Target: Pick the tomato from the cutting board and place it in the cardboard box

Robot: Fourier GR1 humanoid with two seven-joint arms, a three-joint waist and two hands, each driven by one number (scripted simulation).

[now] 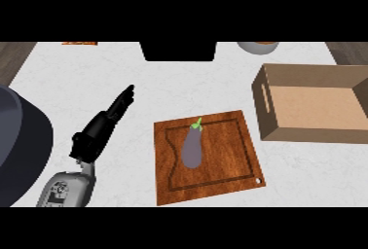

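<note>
On the wooden cutting board in the middle of the counter lies a purple-grey eggplant with a green stem pointing away from me; no tomato shows anywhere. An open cardboard box, with nothing inside, stands to the board's right and a little farther back. My left hand is over the counter left of the board, clear of it, its fingers straight and pointing up and to the right. It holds nothing. My right hand is out of the picture.
A big dark grey rounded shape fills the left edge. At the counter's far edge are a black object, a pale bowl and a small orange thing.
</note>
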